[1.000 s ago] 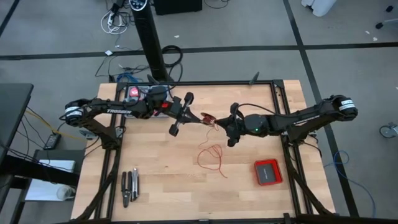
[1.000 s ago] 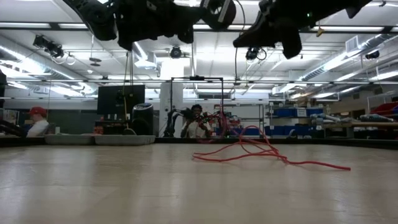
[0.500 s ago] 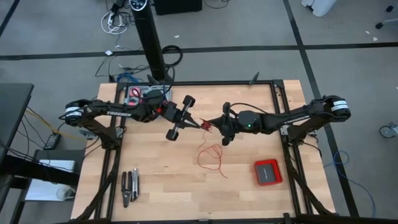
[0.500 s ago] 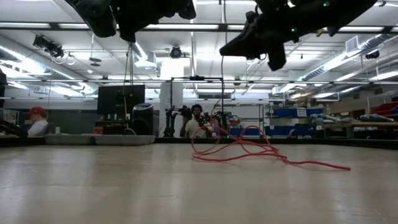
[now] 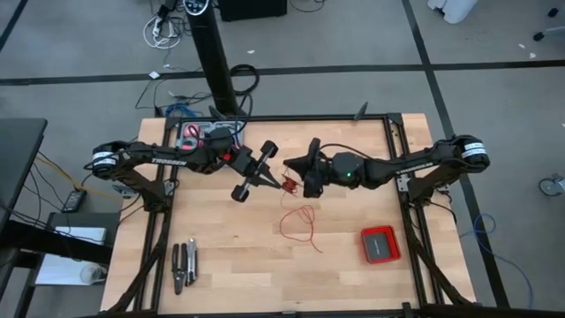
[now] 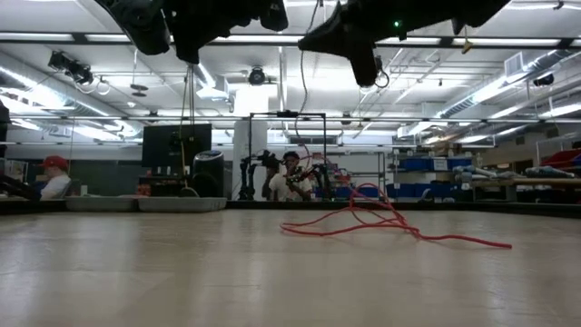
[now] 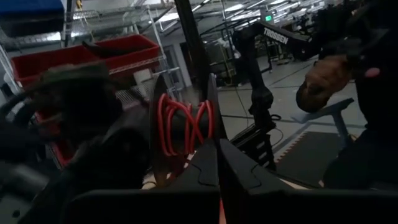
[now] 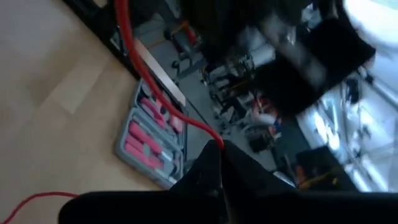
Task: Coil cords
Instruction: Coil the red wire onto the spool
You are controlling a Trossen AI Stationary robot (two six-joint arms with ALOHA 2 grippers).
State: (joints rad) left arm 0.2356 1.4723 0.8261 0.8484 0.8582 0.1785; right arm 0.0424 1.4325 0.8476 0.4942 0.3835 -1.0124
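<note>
Above mid-table, your left gripper (image 5: 275, 174) and right gripper (image 5: 292, 179) meet tip to tip, both pinched tight. Only your left wrist view shows what the overhead hides: the left fingers (image 7: 205, 168) clamp a black spool (image 7: 163, 134) wound with the red wire (image 7: 183, 126). The right wrist view shows the wire nipped in the right fingers (image 8: 211, 163). The rest lies in loose loops (image 5: 300, 225) on the table (image 5: 229, 256), stretched long in the low view, near a red box (image 5: 380, 244).

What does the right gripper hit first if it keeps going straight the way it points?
Probably the small spool with red wire wound on it, pinched in the left gripper. The right gripper points left at it, nearly touching; their heights may differ.
</note>
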